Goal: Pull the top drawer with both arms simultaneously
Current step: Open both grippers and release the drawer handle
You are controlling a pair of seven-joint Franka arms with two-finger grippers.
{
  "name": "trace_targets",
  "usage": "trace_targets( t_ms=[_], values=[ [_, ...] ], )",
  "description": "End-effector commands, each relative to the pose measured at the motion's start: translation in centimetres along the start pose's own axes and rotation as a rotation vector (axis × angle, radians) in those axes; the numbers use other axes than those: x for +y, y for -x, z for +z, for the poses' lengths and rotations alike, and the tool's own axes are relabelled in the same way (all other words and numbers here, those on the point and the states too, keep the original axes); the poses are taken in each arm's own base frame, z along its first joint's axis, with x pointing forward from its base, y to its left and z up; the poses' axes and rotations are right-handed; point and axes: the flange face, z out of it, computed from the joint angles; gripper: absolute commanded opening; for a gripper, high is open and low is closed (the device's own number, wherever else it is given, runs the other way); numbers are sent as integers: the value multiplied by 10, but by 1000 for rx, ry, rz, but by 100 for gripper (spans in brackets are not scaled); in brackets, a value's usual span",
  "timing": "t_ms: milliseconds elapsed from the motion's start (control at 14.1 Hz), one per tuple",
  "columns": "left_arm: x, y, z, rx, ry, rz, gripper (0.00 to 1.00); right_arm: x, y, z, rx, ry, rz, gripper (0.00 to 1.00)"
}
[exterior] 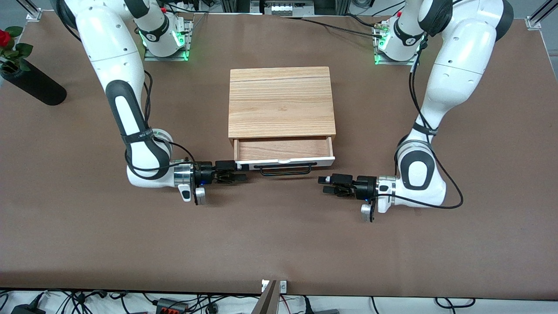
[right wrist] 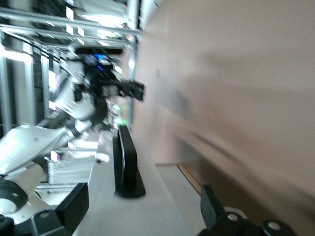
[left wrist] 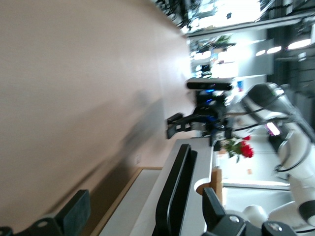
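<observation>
The top drawer (exterior: 284, 152) stands partly pulled out of its wood-grain cabinet (exterior: 281, 101), between my two grippers. My right gripper (exterior: 239, 172) sits at the drawer front's corner, fingers spread, beside the black bar handle (exterior: 287, 168). My left gripper (exterior: 323, 184) hangs over the brown table (exterior: 279, 244) near the front's other corner, fingers spread, holding nothing.
</observation>
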Motion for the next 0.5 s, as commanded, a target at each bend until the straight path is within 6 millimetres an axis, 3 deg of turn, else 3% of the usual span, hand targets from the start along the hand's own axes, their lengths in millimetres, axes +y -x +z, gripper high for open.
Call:
trace_targets(
  t_ms=[0,142,283,425],
  values=[
    [44,-22,-43,-20,-147,-42,100,-47,-6,-40,-75,168,1,100],
    [75,-25,-68,-59,-300,-20,100,-61,-6,-73,-149,337,-57,100],
    [120,-21,-94,-97,-453,67,100,-80,-1,-114,-219,512,-42,100],
    [155,-10,-122,-168,-603,97,100,-110,6,-146,-292,710,-33,100]
  ],
)
